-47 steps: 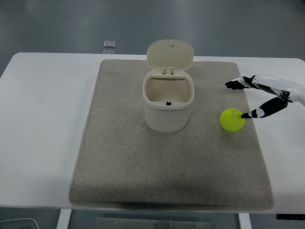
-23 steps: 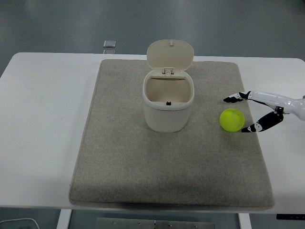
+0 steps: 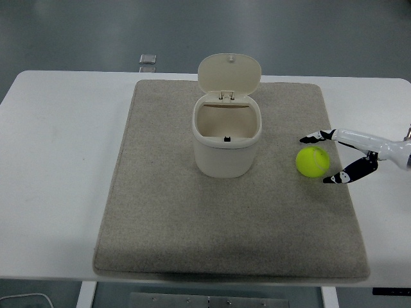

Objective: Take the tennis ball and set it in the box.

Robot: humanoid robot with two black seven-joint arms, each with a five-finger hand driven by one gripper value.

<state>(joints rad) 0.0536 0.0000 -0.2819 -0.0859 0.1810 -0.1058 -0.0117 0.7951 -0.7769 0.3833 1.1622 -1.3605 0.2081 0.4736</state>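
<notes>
A lab-like test room: a plain white tabletop (image 3: 58, 160) with a beige felt mat (image 3: 160, 218) over a bare grey-blue floor (image 3: 77, 32).

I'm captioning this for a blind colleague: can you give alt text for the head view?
The robot's right hand reaches in with fingers spread on either side of a yellow tennis ball on a grey mat, not yet gripping. A cream box, lid open, stands to the left.
</notes>
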